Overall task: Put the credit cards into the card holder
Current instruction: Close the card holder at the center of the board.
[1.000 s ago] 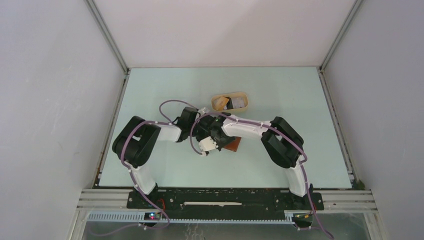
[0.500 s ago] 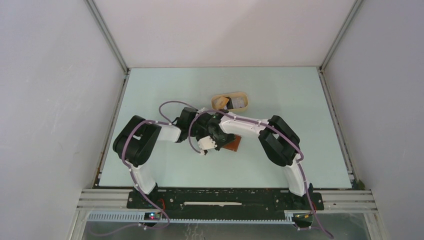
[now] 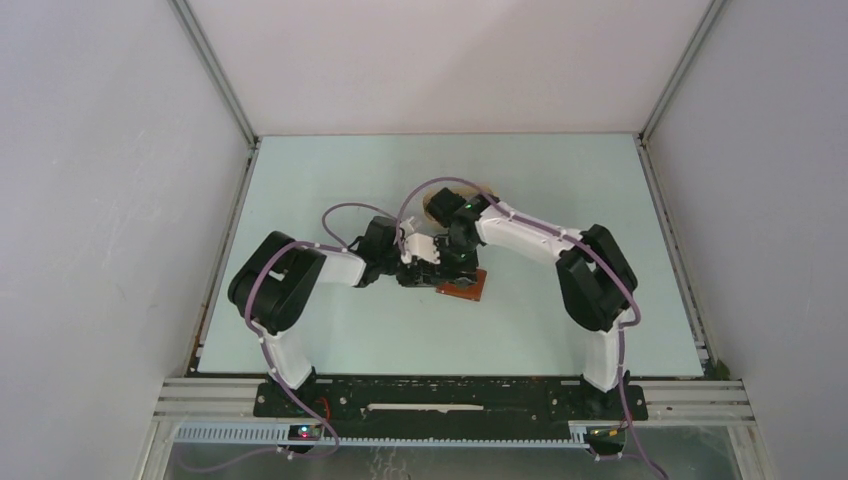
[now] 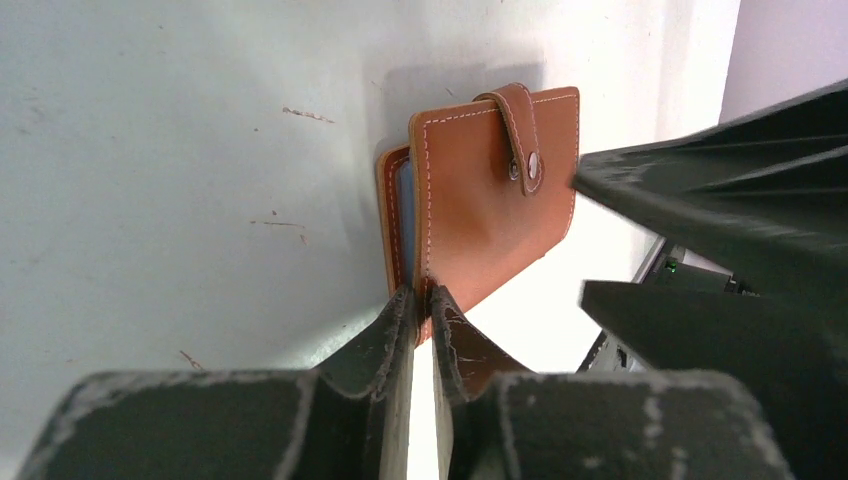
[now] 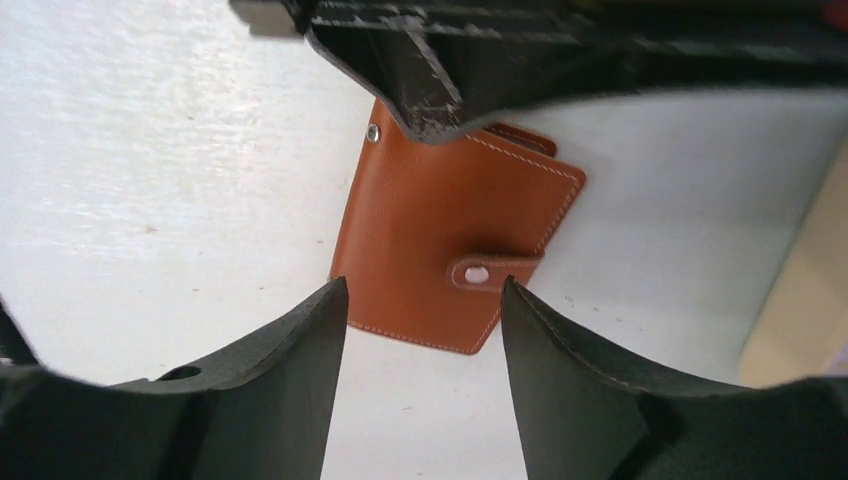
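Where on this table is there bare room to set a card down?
Bare table between the arm bases, nearer than the card holder; also the far corners, either side of the tray. Crowded at centre, where left gripper and right gripper meet at it.
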